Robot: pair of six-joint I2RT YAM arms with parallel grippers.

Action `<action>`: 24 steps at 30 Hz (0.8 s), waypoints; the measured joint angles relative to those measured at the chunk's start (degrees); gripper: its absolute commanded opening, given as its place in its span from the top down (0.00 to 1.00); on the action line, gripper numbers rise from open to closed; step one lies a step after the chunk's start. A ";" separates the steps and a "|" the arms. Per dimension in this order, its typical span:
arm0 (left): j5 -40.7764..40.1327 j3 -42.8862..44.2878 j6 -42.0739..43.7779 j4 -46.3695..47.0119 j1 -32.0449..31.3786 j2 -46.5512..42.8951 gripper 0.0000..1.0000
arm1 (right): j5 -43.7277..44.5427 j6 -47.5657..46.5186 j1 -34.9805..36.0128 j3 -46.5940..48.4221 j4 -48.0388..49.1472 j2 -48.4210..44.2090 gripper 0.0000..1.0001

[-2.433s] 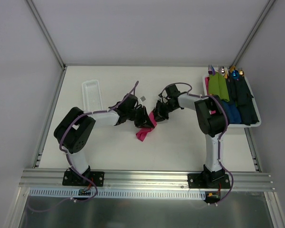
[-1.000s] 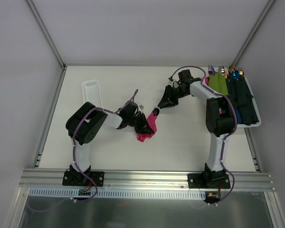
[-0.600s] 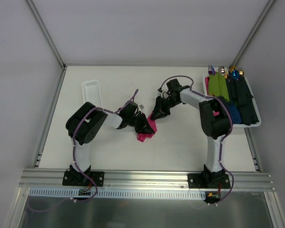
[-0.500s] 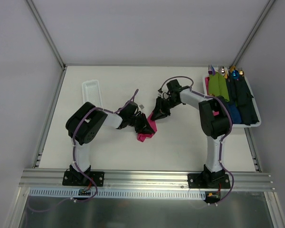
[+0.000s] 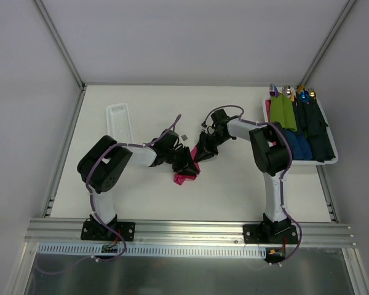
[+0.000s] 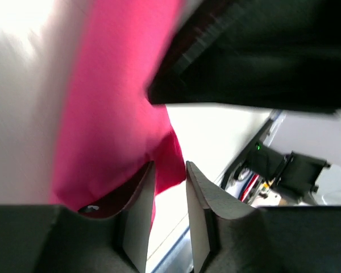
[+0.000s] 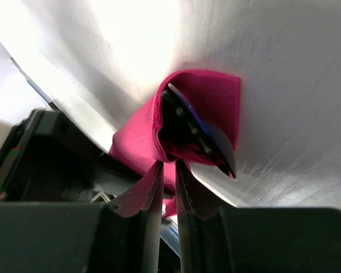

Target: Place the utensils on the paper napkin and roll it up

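Left tool [image 6: 169, 170] narrow, at paper napkin [image 6: 102, 114] corner. Right tool [image 7: 167, 165] nearly closed at napkin's open fold, hold unclear. Dark utensils [image 7: 207, 142] inside fold: roll tight, slowly, keeping them tucked.

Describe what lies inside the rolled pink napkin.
At the pink napkin's open end, dark glossy utensil ends poke out. The paper covers the rest of their length, so how many utensils are inside cannot be told.

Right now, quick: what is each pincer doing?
Left pincer: narrow gap, paper napkin edge in it; grip cannot be told.
Right pincer: closed on the paper napkin.
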 measured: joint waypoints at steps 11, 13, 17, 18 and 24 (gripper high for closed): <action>-1.46 -2.08 3.39 -3.65 0.15 -15.96 0.70 | 0.07 -0.50 0.42 0.92 -1.05 0.59 0.84; -1.49 -2.84 3.41 -3.63 0.24 -17.11 0.71 | 0.11 -0.66 0.48 0.98 -1.16 0.61 0.84; -1.86 -4.68 3.39 -3.82 1.07 -16.83 0.74 | 0.11 -0.98 0.48 1.07 -1.33 0.63 0.84; -1.88 -5.35 3.37 -3.74 1.33 -16.65 0.75 | 0.11 -1.07 0.48 1.07 -1.33 0.66 0.84; -1.36 -12.13 2.27 -0.59 3.63 -15.58 0.82 | 0.33 -1.14 0.55 1.33 -1.77 0.70 0.85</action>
